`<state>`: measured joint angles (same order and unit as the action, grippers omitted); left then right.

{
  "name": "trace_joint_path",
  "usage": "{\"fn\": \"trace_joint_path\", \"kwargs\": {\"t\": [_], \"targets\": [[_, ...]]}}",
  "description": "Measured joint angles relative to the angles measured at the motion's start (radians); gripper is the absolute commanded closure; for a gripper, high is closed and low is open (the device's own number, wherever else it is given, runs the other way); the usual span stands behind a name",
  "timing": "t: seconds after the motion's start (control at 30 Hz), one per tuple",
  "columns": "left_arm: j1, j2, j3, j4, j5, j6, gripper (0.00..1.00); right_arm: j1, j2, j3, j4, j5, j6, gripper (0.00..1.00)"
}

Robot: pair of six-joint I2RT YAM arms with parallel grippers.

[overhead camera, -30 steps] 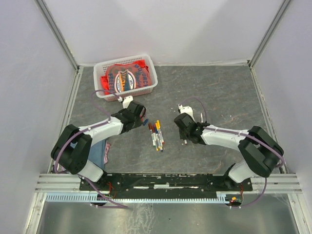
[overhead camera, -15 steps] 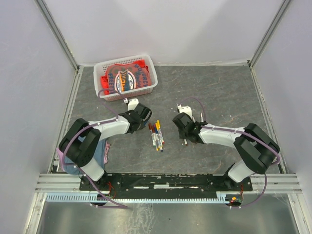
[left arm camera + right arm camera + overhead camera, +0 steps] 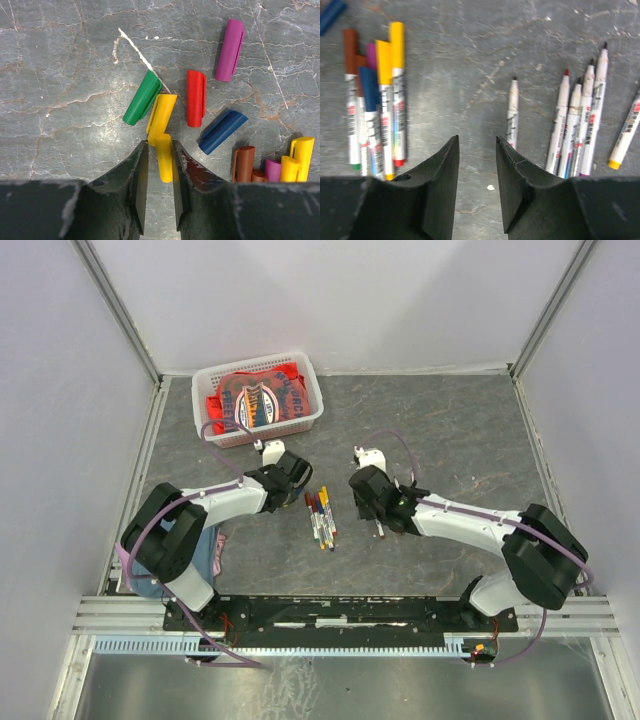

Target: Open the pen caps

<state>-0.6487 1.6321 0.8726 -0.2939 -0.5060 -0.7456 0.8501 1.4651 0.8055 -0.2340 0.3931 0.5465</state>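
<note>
Basket (image 3: pixel 314 390) of white plastic stands at the desk's (image 3: pixel 470 430) far left corner, close to the back edge, with a red cloth (image 3: pixel 255 400) inside. A bluish cloth (image 3: pixel 212 550) lies by the near left edge beside the left arm's (image 3: pixel 225 502) base.

The left claw (image 3: pixel 160 145) is down over the loose pen caps (image 3: pixel 196 98), which lie scattered on the grey stone just left of the desk's middle. Its jaws are narrowly apart with a yellow cap (image 3: pixel 164 157) lying on the desk between them. A sliver of gap shows on the cap's left side, and its right side is at or against the other finger. Just beyond sit a green cap (image 3: pixel 142 97) and a second yellow cap (image 3: pixel 161 112), touching. A blue cap (image 3: pixel 223 131) and a purple cap (image 3: pixel 230 50) lie farther right, with more caps bunched at that view's right edge.

Capped pens (image 3: pixel 321 517) lie side by side between the two claws.

The right claw (image 3: pixel 477 140) hangs with jaws apart and only bare desk between them. One uncapped pen (image 3: pixel 512 112) lies just past its right finger, and more bare-tipped pens (image 3: pixel 580 120) lie together to the right.

The far and right parts of the desk, up to the walls, are bare stone.
</note>
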Motion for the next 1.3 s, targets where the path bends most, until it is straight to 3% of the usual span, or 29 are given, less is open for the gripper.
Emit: {"fn": "trace_joint_path", "kwargs": {"t": [0.63, 1.3], "targets": [[0.0, -0.001, 0.0, -0.011, -0.016, 0.001, 0.63, 0.071, 0.206, 0.129, 0.048, -0.089, 0.014, 0.54], [-0.029, -0.041, 0.0, -0.011, -0.018, 0.001, 0.63, 0.086, 0.28, 0.159, 0.1, -0.113, 0.035, 0.54]]}}
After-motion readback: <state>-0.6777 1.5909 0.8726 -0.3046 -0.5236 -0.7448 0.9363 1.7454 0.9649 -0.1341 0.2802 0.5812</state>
